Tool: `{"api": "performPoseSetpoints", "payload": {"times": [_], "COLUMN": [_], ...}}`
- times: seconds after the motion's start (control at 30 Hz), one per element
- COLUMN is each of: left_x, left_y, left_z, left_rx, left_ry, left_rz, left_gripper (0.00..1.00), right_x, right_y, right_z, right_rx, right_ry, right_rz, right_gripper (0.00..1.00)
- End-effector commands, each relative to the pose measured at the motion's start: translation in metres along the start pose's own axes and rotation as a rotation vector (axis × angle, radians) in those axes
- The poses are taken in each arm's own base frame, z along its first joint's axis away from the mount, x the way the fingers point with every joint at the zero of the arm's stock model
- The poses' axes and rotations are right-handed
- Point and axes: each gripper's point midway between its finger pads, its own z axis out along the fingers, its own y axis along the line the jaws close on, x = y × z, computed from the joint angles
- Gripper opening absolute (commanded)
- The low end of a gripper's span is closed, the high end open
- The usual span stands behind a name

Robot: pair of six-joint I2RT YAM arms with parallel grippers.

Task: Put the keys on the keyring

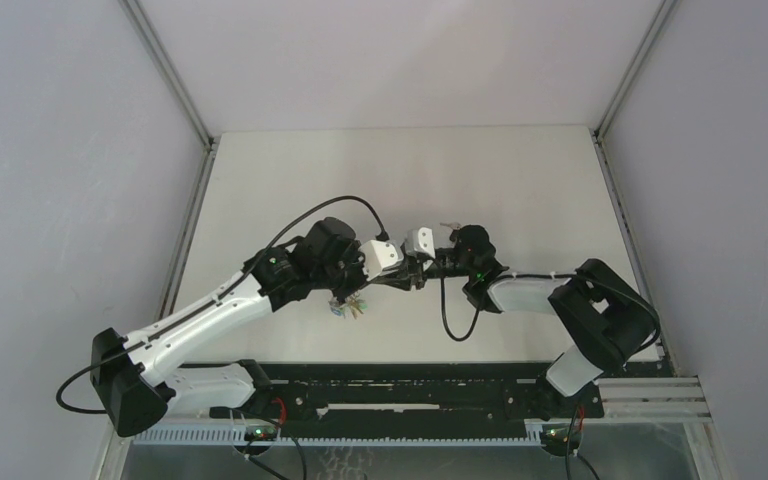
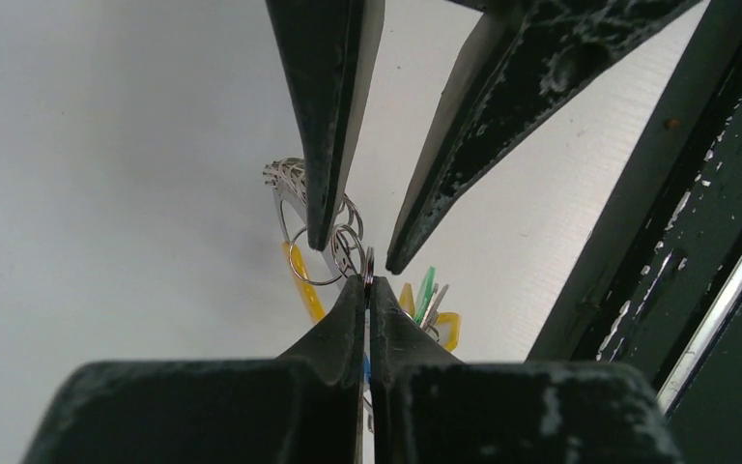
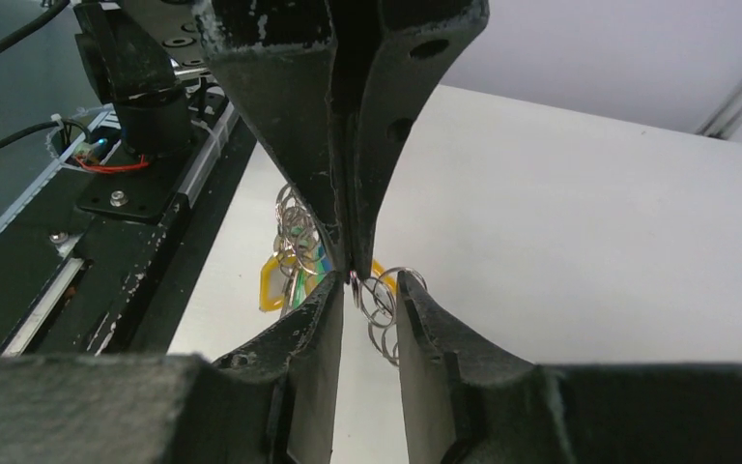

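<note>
Just below the middle of the overhead view, the two arms meet nose to nose above the white table (image 1: 480, 180); the keys (image 1: 348, 306) dangle in a small coloured cluster under the left arm's wrist, though from up there I cannot say whether they touch the tabletop. At the bottom centre of the left wrist view, the left gripper (image 2: 368, 282) is pinched tight on a thin turn of the keyring (image 2: 346, 244); silvery loops spread up and to the left of its tips, and yellow and green key heads hang at the lower right. From the top of that frame the right gripper (image 2: 356, 257) reaches down, one finger on each side of the loops; in its own camera it stands narrowly apart at lower centre, gripping nothing; some loops sit in its gap and more just to the right, with the left fingers closed together directly above.
</note>
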Motion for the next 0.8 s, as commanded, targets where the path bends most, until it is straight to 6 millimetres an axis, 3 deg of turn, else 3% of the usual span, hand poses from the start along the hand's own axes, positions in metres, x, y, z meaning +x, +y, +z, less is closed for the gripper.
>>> {"api": "performPoseSetpoints", "payload": {"times": [0.0,0.77], "left_x": [-0.037,-0.042], "left_y": [0.005,0.003], "left_z": [-0.014,-0.017], "left_rx": [-0.011,-0.004], "left_ry": [-0.130,-0.161], "left_rz": [0.042,0.049], "left_gripper": [0.00,0.00], "right_x": [-0.022,-0.003], "right_y": [-0.001,0.002], "right_z": [0.010,0.013], "right_rx": [-0.046,-0.084], "right_ry": [-0.062,-0.026], "right_rz": [-0.042,0.009], "right_gripper": [0.25,0.06]}}
